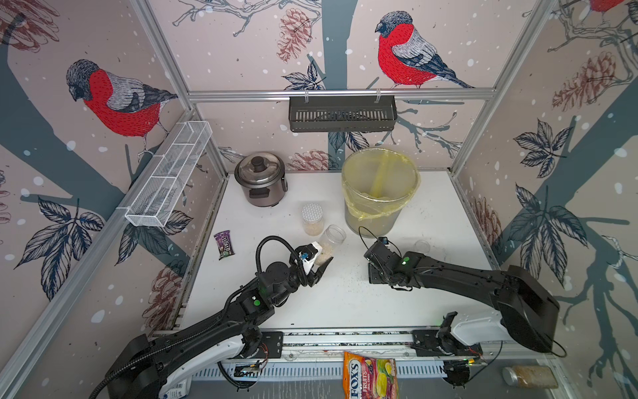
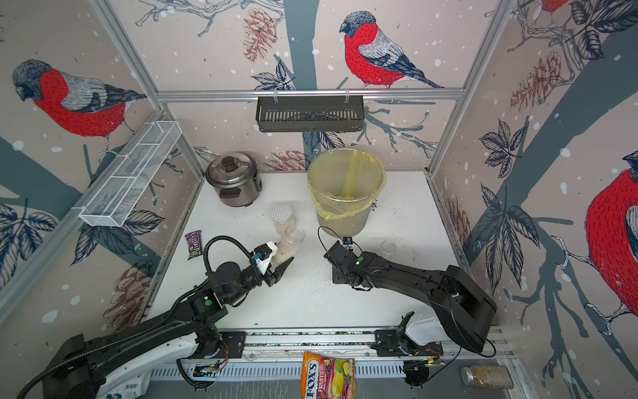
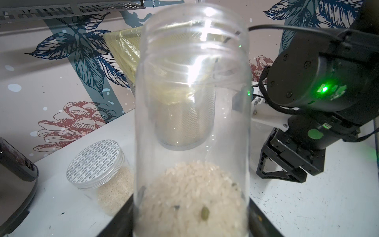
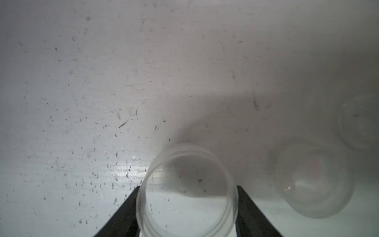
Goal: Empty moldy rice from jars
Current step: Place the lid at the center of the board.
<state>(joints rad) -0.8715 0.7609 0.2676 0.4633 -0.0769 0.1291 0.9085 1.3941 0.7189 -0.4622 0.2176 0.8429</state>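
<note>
Gripping an open jar (image 1: 332,238) by its base, the left hand (image 1: 320,258) was clenched at the centre of both top views. The jar was tilted with its mouth toward the bin (image 1: 373,221) but still apart from the rim. Its rice (image 3: 192,197) lay heaped at the closed end. Right of centre, the right hand (image 4: 188,187) pinched a clear lid (image 4: 184,151) low over the bench (image 1: 345,304). Farther back, a second jar (image 1: 312,219) stood capped with rice inside, just left of the bin. The step looked like setting the lid down. Next, the mouth likely needed lifting over the rim before tipping further.
</note>
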